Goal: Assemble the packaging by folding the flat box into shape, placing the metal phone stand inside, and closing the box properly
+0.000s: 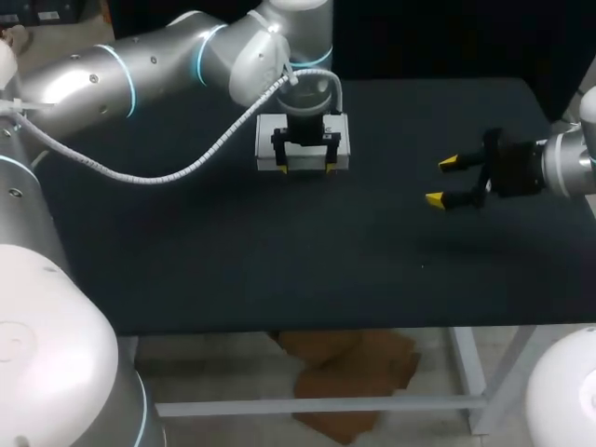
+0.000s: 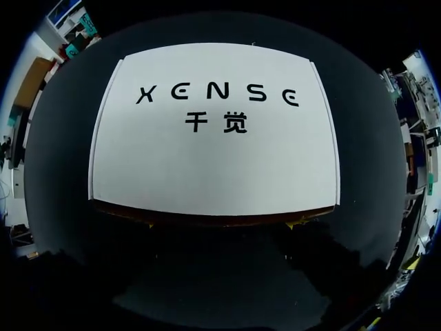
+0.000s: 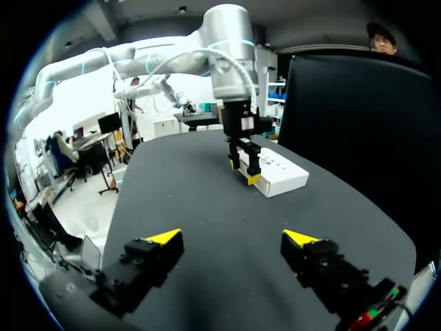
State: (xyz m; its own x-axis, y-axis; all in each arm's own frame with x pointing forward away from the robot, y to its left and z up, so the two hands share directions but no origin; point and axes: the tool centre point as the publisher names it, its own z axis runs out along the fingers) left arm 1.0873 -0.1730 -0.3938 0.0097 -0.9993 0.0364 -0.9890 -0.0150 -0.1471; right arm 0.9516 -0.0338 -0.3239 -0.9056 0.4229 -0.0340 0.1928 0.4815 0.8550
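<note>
A white rectangular box (image 1: 303, 130) with dark print on its lid lies closed and flat at the back middle of the black table. My left gripper (image 1: 307, 169) points straight down over it. It is open, with its yellow tips at the box's near long edge. In the left wrist view the box (image 2: 213, 138) lies just ahead of that gripper (image 2: 224, 223), whose tips barely show at the near edge. My right gripper (image 1: 442, 181) hovers open and holding nothing to the right of the box. The right wrist view shows its fingers (image 3: 231, 241) spread wide, with the box (image 3: 279, 176) and left gripper (image 3: 248, 171) ahead.
The black tabletop (image 1: 233, 261) spreads out in front of the box and between the two grippers. Its front edge (image 1: 307, 328) runs across the near side. The left arm's white cable (image 1: 158, 175) hangs low over the table's left part.
</note>
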